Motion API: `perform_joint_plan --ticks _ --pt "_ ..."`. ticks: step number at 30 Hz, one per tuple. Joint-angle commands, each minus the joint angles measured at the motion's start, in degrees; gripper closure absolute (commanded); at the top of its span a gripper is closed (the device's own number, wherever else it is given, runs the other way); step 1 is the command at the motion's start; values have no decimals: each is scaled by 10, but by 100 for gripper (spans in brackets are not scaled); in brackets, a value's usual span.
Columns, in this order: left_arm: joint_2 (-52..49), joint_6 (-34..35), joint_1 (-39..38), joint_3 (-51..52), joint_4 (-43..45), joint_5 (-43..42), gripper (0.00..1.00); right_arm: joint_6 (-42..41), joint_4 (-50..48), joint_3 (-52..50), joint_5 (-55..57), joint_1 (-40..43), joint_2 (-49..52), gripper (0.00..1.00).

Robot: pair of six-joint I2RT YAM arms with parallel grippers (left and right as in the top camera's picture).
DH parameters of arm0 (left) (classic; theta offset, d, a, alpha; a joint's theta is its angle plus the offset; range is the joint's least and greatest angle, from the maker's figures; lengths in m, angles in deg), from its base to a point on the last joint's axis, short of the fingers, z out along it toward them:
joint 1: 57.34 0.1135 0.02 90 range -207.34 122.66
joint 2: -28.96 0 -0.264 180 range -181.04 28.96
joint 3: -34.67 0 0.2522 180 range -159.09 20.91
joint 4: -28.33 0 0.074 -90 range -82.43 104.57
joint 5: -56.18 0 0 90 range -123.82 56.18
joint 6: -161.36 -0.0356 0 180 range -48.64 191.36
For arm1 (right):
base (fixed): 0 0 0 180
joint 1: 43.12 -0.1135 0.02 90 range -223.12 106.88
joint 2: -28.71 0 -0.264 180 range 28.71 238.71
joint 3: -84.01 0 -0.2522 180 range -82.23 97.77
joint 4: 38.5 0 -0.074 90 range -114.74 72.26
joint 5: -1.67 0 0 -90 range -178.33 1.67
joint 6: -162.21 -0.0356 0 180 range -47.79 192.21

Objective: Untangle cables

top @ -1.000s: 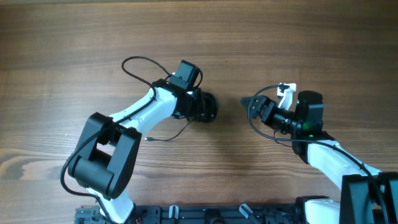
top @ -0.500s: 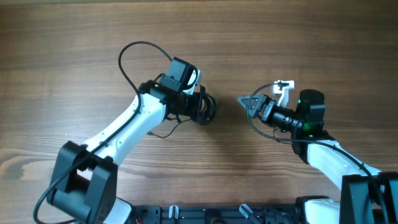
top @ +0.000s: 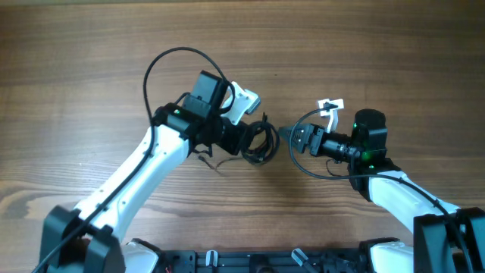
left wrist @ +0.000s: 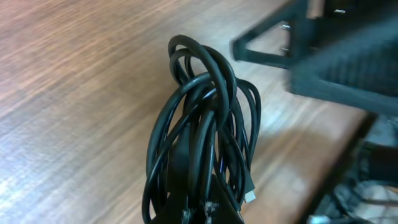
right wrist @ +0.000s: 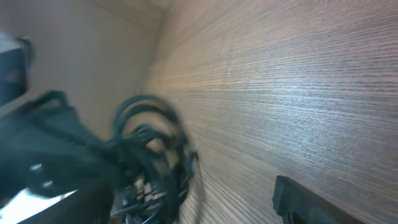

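At the centre of the table, the left gripper [top: 242, 138] points right with its jaws pressed together on the cables [top: 262, 141]. The left wrist view confirms the grip. There the cables [left wrist: 199, 124] rise out of the closed left gripper [left wrist: 205, 214] as one bundle of several overlapping black loops, held clear above the wood. One small silvery plug end [left wrist: 250, 196] hangs low on the right side of the bundle.

The right gripper [top: 290, 138] points left, directly facing the bundle and just beside it; contact cannot be determined. Its jaws are spread. The right wrist view shows one finger [right wrist: 298, 198] alone at the lower right edge, with bare wood beyond it and nothing between the jaws. The cables [right wrist: 152, 155] appear blurred at the left of that view, ahead of the finger.

On the near-left side of the left gripper, one thin black strand [top: 218, 164] trails onto the table [top: 91, 68]. Its end is too small to identify.

The left arm [top: 144, 174] runs from near left to centre. A thicker arm cable [top: 146, 80] arcs in a wide loop on its far side. The right arm [top: 394, 189] enters from near right.
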Motion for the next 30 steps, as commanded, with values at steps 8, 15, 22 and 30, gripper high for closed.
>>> perform_joint_plan --ticks 8,15,22,30 --pt "24 -90 84 2 -50 -277 96 15 -3 3 -16 -2 4 33" --pt "24 -91 86 2 -33 -352 96 16 -7 3 -94 -2 4 33" --pt "24 -87 86 2 -42 -299 96 31 -26 3 -125 4 4 32" --pt "24 -87 86 2 -73 -205 96 27 -92 3 -231 50 4 7"
